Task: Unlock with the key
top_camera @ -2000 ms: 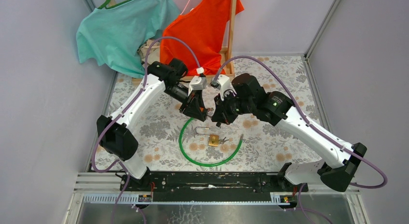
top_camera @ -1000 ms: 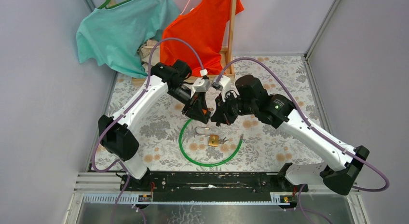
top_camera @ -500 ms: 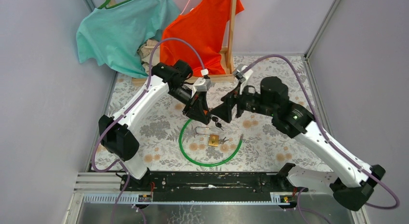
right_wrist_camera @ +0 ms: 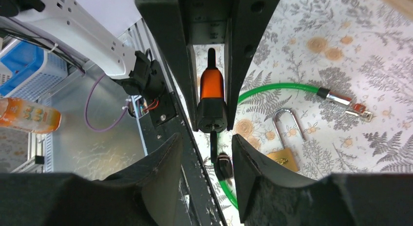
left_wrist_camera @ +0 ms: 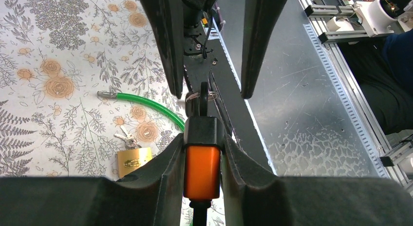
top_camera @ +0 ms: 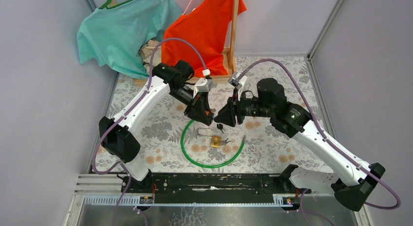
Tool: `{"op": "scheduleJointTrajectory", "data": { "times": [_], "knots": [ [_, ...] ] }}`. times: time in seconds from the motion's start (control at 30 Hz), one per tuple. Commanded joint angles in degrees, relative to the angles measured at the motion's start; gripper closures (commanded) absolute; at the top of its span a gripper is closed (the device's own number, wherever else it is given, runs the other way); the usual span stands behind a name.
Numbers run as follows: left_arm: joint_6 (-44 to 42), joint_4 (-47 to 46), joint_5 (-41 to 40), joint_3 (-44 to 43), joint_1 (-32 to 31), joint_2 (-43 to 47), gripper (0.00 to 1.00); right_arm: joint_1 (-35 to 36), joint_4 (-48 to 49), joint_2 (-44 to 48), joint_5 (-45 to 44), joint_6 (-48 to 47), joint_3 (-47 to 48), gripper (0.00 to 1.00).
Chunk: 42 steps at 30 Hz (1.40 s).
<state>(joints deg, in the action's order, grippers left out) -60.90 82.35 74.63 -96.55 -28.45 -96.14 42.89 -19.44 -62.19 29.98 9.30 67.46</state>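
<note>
Orange-and-black cylinder lock (left_wrist_camera: 201,170), centre frame
Left gripper (left_wrist_camera: 202,143) clamps it; right gripper (right_wrist_camera: 206,137) stands apart, flanking its small dark key (right_wrist_camera: 213,144).

Orange lock (left_wrist_camera: 201,171) fills left gripper (top_camera: 207,117); right gripper (top_camera: 222,118) faces it tip to tip, key (right_wrist_camera: 214,147) between. Green cable (top_camera: 187,153) rings padlock (top_camera: 215,141) below; bare mat (top_camera: 265,149) to their right.

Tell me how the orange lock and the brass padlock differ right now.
The orange lock is clamped off the table in the left gripper; the brass padlock lies on the table inside the green cable loop. The orange lock has a black end; the brass padlock has a silver shackle. A key hangs from the orange lock's end; small keys lie by the brass padlock. Both have keys at hand.
</note>
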Motion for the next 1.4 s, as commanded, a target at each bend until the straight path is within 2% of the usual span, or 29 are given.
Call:
{"op": "scheduleJointTrajectory", "data": {
  "times": [0.0,0.23,0.3,0.4,0.73,1.0,1.13,1.23,1.37],
  "knots": [
    [0.9,0.8,3.3,-2.3,0.5,2.1,0.97,-0.2,-0.9,-0.7,3.0,-1.3,0.2,0.54],
    [1.0,0.8,3.1,-2.2,0.5,2.1,0.97,-0.2,-2.9,-0.9,2.8,-2.4,0.0,0.59],
    [0.9,0.7,3.2,-2.2,0.5,2.0,0.97,-0.2,-2.8,-0.4,2.3,-2.4,-0.3,0.67],
    [0.7,0.8,3.5,-2.2,0.6,1.9,0.97,-0.2,-1.8,0.1,2.0,-1.9,-1.1,0.83],
    [0.3,0.7,4.6,-2.6,0.6,1.2,0.97,-0.2,5.5,-2.6,5.3,2.9,-1.8,0.99],
    [-2.6,0.9,0.1,-1.3,0.5,1.4,0.97,-1.1,12.9,-3.1,5.1,16.1,-3.5,1.0],
    [-2.1,-1.7,-3.4,0.4,0.5,2.7,0.97,-4.6,17.8,-2.1,10.2,25.7,-6.9,1.0],
    [3.8,-8.6,-6.1,2.7,0.5,5.0,0.98,-5.9,18.9,-1.7,12.4,30.4,-8.5,1.0],
    [13.6,-19.5,-9.8,6.9,0.5,8.3,0.99,-6.1,15.5,-2.0,13.3,30.5,-8.6,1.0]
  ]
}}
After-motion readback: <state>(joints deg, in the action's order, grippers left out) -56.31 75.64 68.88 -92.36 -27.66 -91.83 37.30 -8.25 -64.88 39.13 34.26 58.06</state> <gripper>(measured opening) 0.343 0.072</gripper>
